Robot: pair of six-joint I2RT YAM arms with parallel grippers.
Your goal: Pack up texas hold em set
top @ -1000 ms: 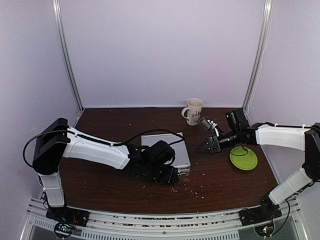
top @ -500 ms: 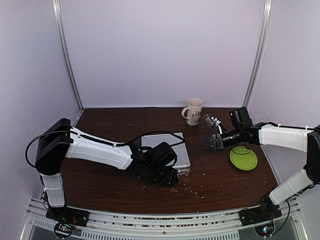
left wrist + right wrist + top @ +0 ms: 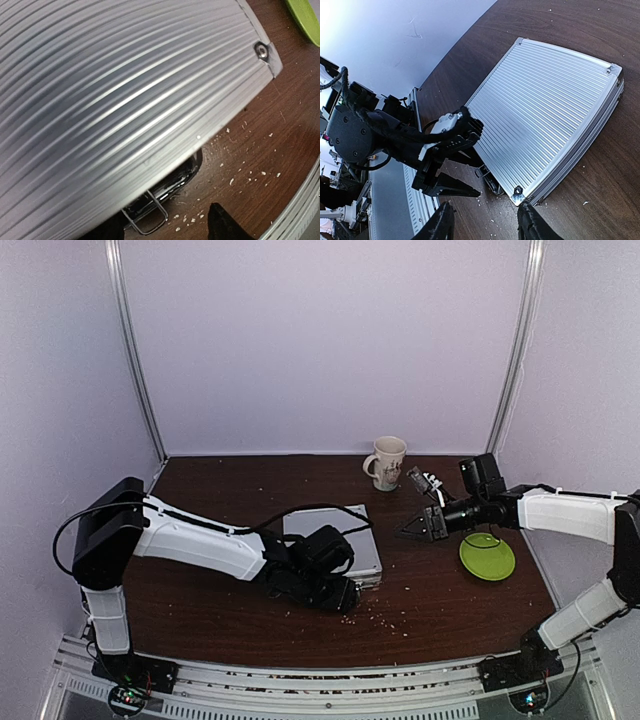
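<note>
1. Two arms are bolted to the rail at the near edge of the table, one on each side.
2. Pale crumbs, too many to count, are scattered on the brown wood in front of the case.
3. The left arm reaches low across the table, and the left gripper sits at the near edge of the case. Its fingers are apart. In the left wrist view one wire clasp on the case's edge lies between them, and they grip nothing.
4. One case lies flat near the middle of the table. Its ribbed silver lid is shut, so its inside is hidden. Rivets show at corners of the lid.
5. The right gripper hangs above the table just right of the case without touching it. Its tips point towards the case. Its two fingers are spread, with nothing between them.
6. One green plate lies flat to the right, beyond the right gripper from the case and apart from the case.
7. One cream mug stands upright near the back edge of the table, behind the case and well apart from it. Its handle faces left.
</note>
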